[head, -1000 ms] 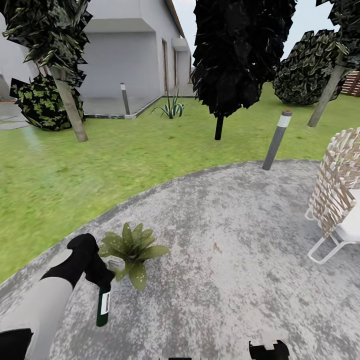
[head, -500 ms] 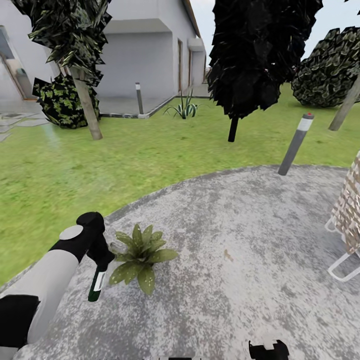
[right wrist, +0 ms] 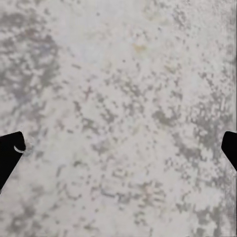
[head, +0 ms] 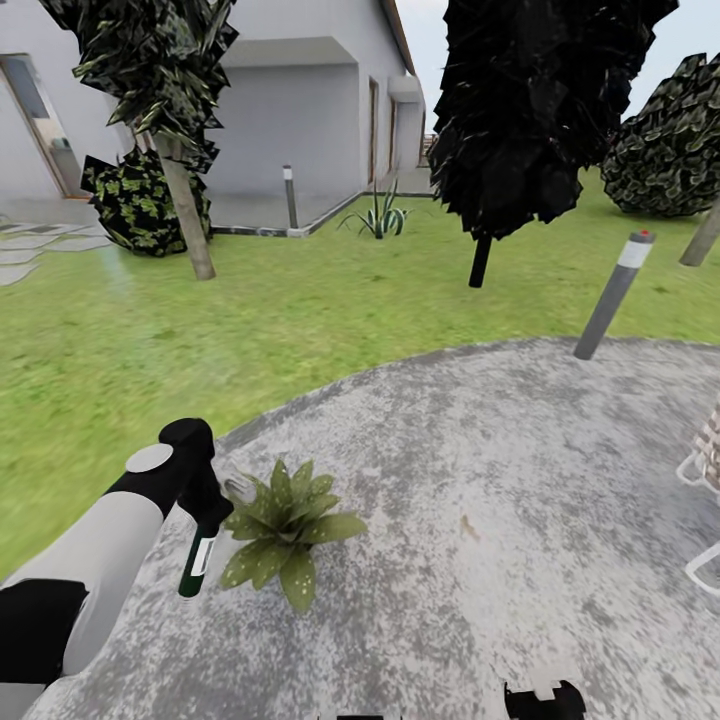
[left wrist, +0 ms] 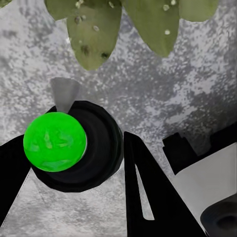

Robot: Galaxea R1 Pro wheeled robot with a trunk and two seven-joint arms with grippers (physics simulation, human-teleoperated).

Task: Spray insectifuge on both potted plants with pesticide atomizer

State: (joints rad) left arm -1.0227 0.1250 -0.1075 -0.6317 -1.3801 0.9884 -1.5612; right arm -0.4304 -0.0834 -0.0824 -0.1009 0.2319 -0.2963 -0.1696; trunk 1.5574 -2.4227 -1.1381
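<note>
One potted plant (head: 283, 520) now sits nearer the left claw (head: 205, 505), which grips the pesticide atomizer (head: 196, 563) beside it; spraying seems close. Right claw (right wrist: 118, 148) is open.

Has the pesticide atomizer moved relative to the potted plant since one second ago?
Yes. The pesticide atomizer, held in the left gripper, has risen along the potted plant; earlier its base hung well below the leaves.
</note>
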